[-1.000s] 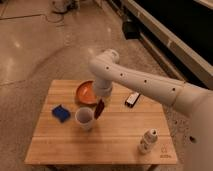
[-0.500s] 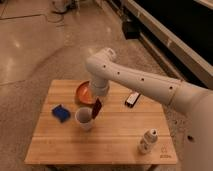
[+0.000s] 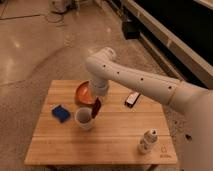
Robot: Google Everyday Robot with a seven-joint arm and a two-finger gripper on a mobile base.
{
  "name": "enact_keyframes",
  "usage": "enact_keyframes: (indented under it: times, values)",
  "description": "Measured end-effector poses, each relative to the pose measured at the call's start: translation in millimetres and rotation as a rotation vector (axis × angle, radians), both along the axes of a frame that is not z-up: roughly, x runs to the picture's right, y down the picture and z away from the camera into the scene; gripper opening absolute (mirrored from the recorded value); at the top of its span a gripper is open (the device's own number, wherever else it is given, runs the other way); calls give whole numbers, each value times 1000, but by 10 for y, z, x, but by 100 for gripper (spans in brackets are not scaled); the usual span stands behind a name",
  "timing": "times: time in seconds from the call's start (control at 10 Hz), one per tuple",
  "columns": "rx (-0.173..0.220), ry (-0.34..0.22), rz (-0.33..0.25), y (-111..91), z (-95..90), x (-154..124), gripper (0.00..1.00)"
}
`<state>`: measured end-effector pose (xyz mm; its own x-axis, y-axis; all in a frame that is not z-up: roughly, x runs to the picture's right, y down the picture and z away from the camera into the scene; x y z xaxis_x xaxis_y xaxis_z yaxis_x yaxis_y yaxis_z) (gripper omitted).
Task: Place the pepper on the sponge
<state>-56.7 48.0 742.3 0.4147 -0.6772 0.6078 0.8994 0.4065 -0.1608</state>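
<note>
The dark red pepper [image 3: 95,108] hangs well above the table, held at its upper end by my gripper [image 3: 96,101], which is shut on it. The pepper's lower tip sits right beside the rim of the white cup [image 3: 84,118]. The blue sponge [image 3: 61,112] lies flat on the wooden table [image 3: 115,142], left of the cup and about a cup's width from the pepper. My white arm reaches in from the right, and its wrist hides most of the fingers.
An orange bowl [image 3: 82,92] stands behind the cup, partly covered by my wrist. A small black and white object [image 3: 132,100] lies at the back right. A white bottle [image 3: 147,141] stands near the front right corner.
The gripper with the pepper has shifted slightly left, toward the cup and the sponge. Nothing else on the table has moved.
</note>
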Motion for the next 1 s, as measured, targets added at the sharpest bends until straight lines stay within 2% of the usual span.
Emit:
enact_keyframes:
  times: [0.6, 0.8, 1.0]
  values:
    - [9, -150, -140, -285, 203, -999, 0]
    - [14, -191, -177, -327, 285, -1296, 0]
    - [30, -223, -214, -332, 453, -1606, 0]
